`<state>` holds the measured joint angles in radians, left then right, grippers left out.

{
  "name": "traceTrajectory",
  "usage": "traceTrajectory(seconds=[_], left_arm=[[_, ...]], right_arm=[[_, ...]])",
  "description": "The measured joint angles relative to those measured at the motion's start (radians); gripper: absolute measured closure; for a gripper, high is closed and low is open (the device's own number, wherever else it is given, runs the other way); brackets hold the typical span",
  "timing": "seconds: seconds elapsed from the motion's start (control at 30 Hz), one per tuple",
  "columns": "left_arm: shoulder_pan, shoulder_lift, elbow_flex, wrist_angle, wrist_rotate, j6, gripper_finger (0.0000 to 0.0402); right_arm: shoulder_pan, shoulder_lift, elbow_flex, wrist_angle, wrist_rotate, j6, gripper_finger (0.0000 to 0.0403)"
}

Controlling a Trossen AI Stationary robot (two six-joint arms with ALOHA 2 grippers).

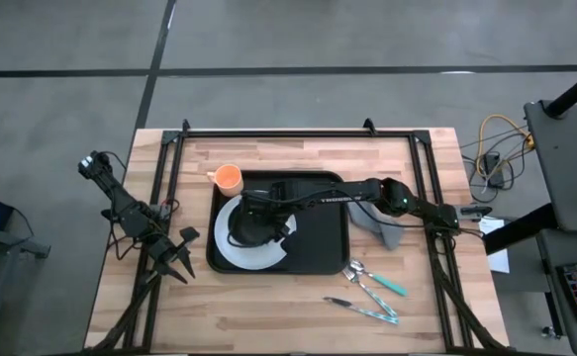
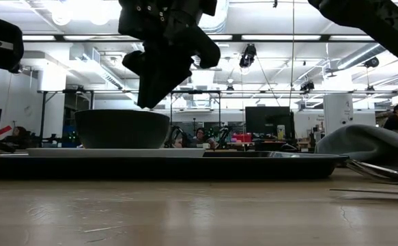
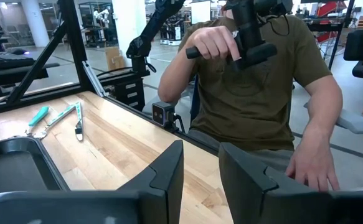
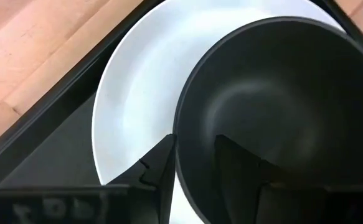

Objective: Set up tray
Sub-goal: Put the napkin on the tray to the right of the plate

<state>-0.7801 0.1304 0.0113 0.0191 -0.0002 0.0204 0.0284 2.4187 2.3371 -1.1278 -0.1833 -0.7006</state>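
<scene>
The black tray [image 1: 323, 237] lies mid-table. On its left half sits the white plate [image 1: 231, 252], and the black bowl [image 2: 122, 128] stands on the plate. My right gripper [image 4: 193, 146] reaches in from the table's right and hovers open just over the bowl's rim [image 4: 182, 134]. One finger is above the bowl's inside and one above its outside. The low view shows its tips [image 2: 149, 102] a little above the rim. My left gripper [image 1: 174, 259] waits open over the table left of the tray.
An orange cup [image 1: 229, 178] stands in the tray's far left corner. A grey cloth [image 1: 382, 225] lies right of the tray, and teal-handled cutlery [image 1: 372, 292] lies near its right near corner. A person in an olive shirt [image 3: 256, 81] sits beyond the table edge.
</scene>
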Motion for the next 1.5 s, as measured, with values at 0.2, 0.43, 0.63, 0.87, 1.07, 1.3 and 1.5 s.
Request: traceTrajectory(seconds=[0.2, 0.43, 0.63, 0.87, 1.07, 1.3, 1.5], left_arm=[[0.0, 0.0, 0.0, 0.0, 0.0, 0.0, 0.0318], [0.0, 0.0, 0.0, 0.0, 0.0, 0.0, 0.0318], [0.0, 0.0, 0.0, 0.0, 0.0, 0.0, 0.0318], [0.0, 0.0, 0.0, 0.0, 0.0, 0.0, 0.0318], [0.0, 0.0, 0.0, 0.0, 0.0, 0.0, 0.0318], [0.0, 0.0, 0.0, 0.0, 0.0, 0.0, 0.0318], [0.0, 0.0, 0.0, 0.0, 0.0, 0.0, 0.0318]], right_arm=[[0.0, 0.0, 0.0, -0.003, 0.0, 0.009, 0.0312], [0.0, -0.006, 0.0, -0.007, 0.0, 0.033, 0.0322], [0.0, -0.044, 0.001, -0.061, 0.029, 0.058, 0.0329], [-0.022, -0.087, 0.001, -0.123, 0.013, 0.147, 0.0335], [-0.071, -0.087, -0.025, -0.248, -0.168, 0.193, 0.0328], [-0.145, -0.097, -0.141, -0.389, -0.567, 0.135, 0.0341], [-0.165, -0.198, -0.356, -0.443, -0.831, -0.019, 0.0354]])
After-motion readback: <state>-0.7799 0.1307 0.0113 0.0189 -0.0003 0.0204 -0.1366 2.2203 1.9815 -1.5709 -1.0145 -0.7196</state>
